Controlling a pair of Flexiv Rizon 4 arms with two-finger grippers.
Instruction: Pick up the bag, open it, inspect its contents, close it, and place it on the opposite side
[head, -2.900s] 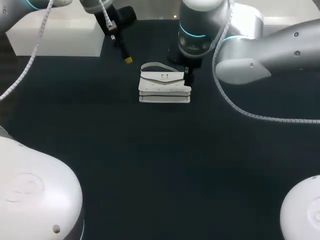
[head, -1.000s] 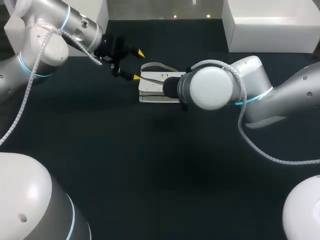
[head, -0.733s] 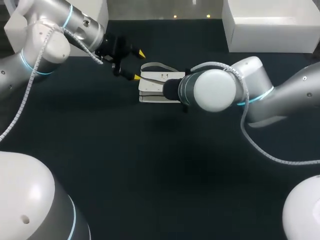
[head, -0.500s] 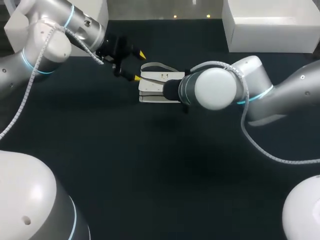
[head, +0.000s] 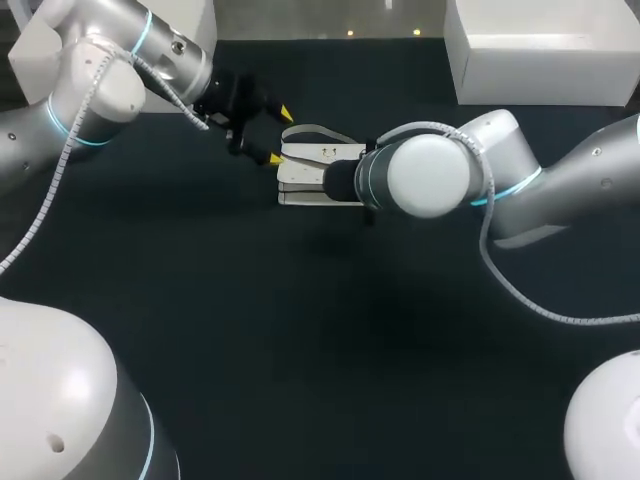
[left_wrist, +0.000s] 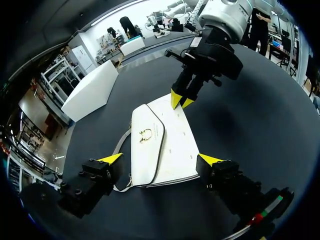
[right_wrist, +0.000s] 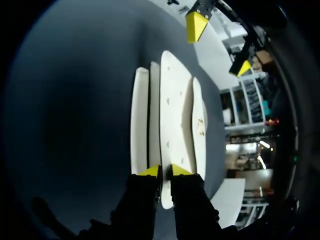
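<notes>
- Jaws first, head view: your left gripper (head: 280, 135) stands spread at one end of the white leather flap bag (head: 312, 172), which lies flat on the dark table (head: 300, 330).
- Left wrist view: it straddles the bag without touching, while your right gripper (left_wrist: 180, 98) pinches the far edge.
- Right wrist view: the tips nip one panel. The flap is closed and nothing is lifted, so pickup looks barely begun.

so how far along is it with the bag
Nothing is finished yet: the bag lies flat on the table with its flap closed. In hand is the pickup: the right jaws look pinched on one end of it, and the left jaws stand open astride the other end. Left to do: lifting, opening, inspecting, closing, and placing it on the opposite side.
</notes>
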